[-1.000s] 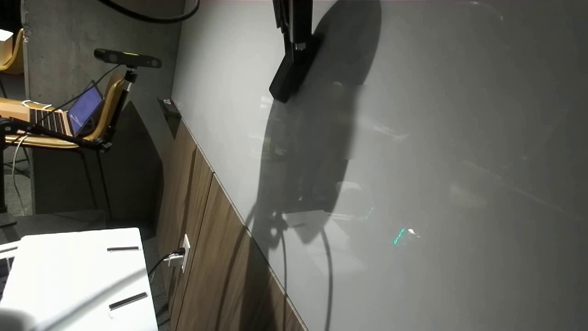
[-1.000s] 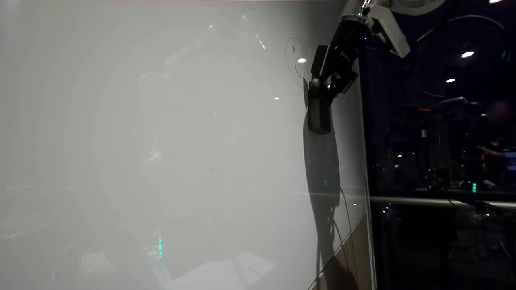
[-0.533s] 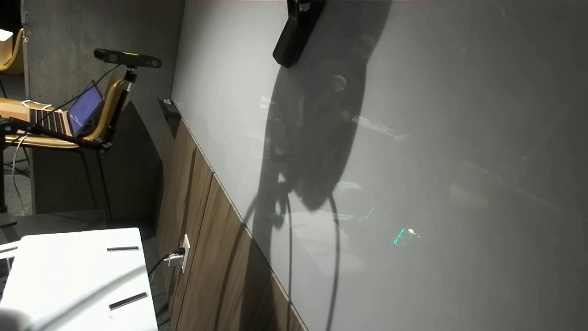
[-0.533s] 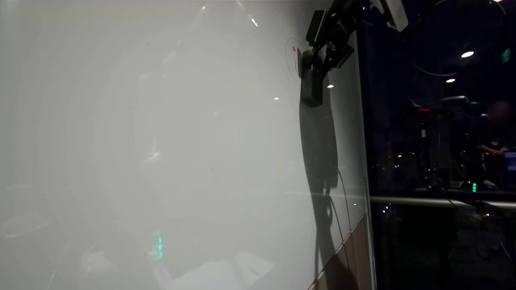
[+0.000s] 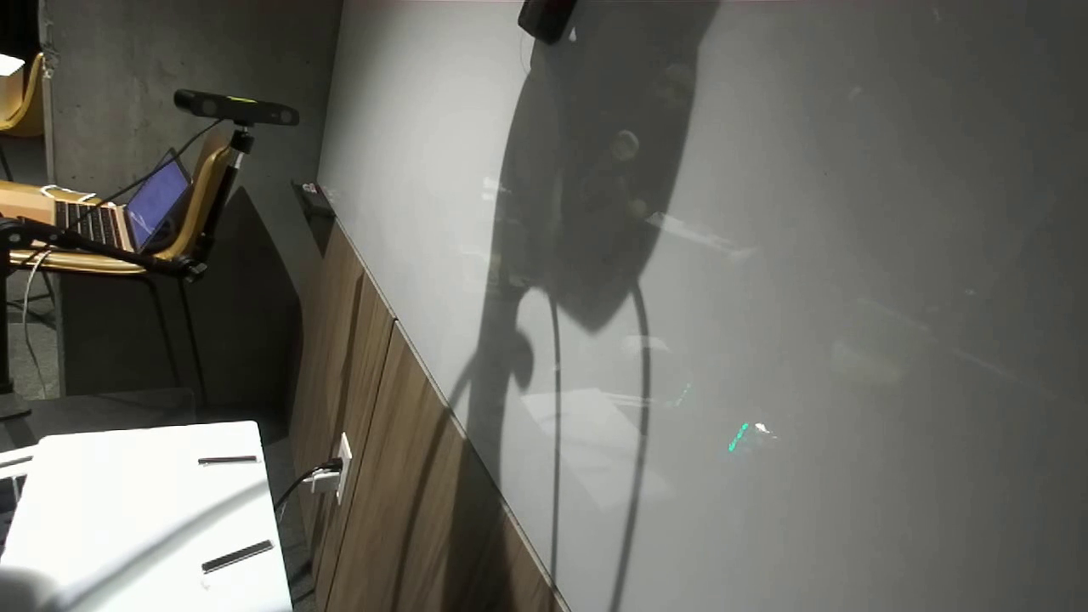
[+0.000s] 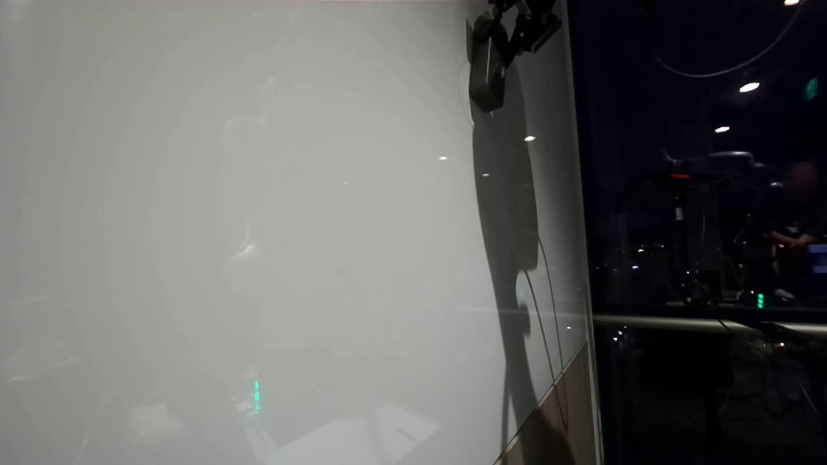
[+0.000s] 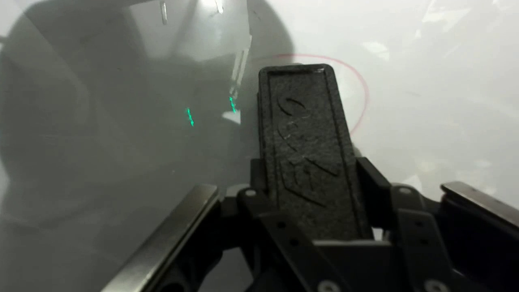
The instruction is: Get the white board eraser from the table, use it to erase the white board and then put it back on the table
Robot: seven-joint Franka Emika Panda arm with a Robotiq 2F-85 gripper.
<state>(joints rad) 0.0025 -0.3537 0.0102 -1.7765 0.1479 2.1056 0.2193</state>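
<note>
Dark grey-black rectangular eraser block clamped between the black jaws, in front of the glossy, pale grey-white wall board.

The jaws grip the eraser block by its long sides, its far end jutting past them; whether it touches the wall board cannot be told. A thin red curved line on the wall board bends round that end and along one side. In an exterior view the white, smooth, flat-topped counter stands lower down, near brown wood panelling, with two narrow dark strips on it.
</note>
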